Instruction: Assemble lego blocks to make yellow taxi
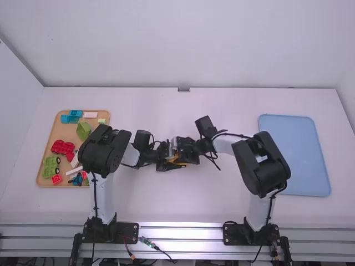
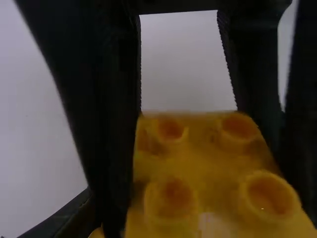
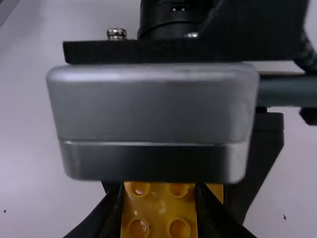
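Yellow studded brick is sitting btwn the R gripper's jaws, which are clamping it from both sides near the table's ctr. L gripper is clamping it too. More of its yellow is showing just past one jaw in the R wrist view.

Over on the L side, a tan tray is holding other pcs: red bricks, a green wheeled base, a lime-green pc, a pink brick & lt-blue bricks. On the R, a blue tray is lying flat, partly under the R arm.
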Action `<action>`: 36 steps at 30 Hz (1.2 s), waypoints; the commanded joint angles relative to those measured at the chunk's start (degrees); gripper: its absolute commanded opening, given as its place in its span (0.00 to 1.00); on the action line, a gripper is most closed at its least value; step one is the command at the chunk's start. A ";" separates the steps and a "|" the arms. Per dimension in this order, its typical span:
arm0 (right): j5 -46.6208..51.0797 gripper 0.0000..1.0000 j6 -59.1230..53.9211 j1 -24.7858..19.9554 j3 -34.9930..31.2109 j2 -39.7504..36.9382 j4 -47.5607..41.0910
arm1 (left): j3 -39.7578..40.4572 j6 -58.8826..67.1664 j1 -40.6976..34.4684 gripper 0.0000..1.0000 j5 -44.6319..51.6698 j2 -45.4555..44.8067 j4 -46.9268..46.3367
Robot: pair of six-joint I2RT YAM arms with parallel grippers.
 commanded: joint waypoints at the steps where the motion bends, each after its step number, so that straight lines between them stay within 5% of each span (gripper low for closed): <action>1: 0.72 0.00 0.33 0.09 0.83 1.14 -0.61 | 0.00 -0.24 -0.31 0.33 -1.99 1.05 -0.48; 36: 6.95 0.00 0.74 -1.20 0.44 0.33 -3.21 | 0.31 -0.22 -0.15 0.32 -2.19 1.05 -1.46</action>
